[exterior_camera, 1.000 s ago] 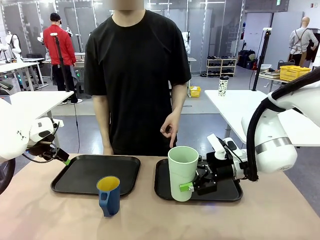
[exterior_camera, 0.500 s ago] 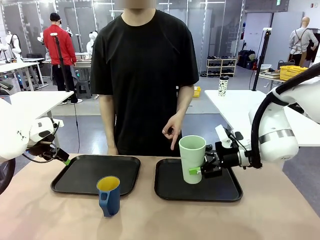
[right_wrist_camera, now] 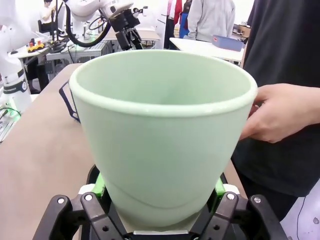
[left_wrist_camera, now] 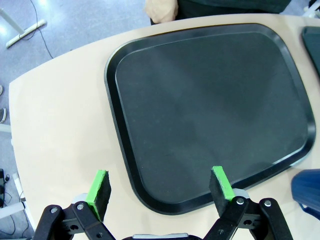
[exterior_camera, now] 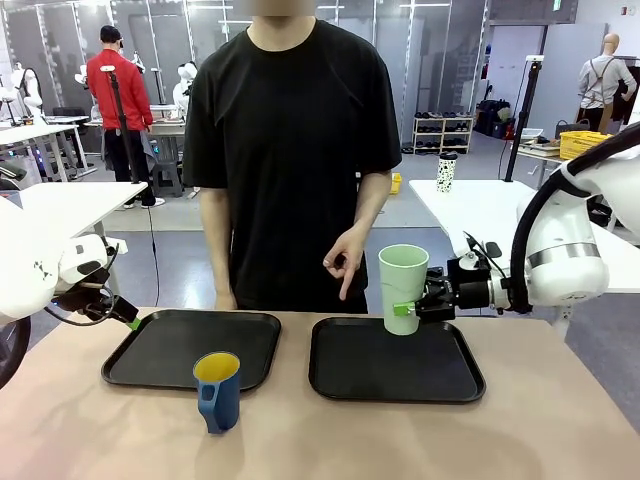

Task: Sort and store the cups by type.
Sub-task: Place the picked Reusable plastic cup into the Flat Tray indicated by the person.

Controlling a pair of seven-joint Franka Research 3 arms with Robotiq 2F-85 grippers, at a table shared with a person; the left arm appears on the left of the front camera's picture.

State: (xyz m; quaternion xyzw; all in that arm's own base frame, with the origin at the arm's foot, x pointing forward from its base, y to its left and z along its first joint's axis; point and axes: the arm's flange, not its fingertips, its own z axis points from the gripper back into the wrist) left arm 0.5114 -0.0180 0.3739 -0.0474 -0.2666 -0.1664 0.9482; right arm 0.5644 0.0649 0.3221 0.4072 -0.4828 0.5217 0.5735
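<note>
Right tool (exterior_camera: 406, 310) is pinching the mint-green tumbler (exterior_camera: 403, 284) low on its wall, 1 green pad each side. Right wrist view confirms the grip: tumbler upright, mouth up, base seated between the fingers. The tumbler is over the far edge of the right tray (exterior_camera: 395, 368). It looks clear of the tray, but base clearance is hard to judge from the front angle. Person's hand (exterior_camera: 345, 262) hangs just left of the tumbler, fingers pointing down, not touching it.

Left tool (exterior_camera: 128, 318) is spread with nothing between its pads (left_wrist_camera: 100, 187). It's at the far-left corner of the left tray (exterior_camera: 190, 345), and in its wrist view a corner of the tray's rim lies between the pads.

Blue mug (exterior_camera: 218, 390), yellow inside, stands upright on the surface (exterior_camera: 320, 440) just in front of the left tray, handle toward the robot's side. The 2 trays sit side by side with a small gap between them
</note>
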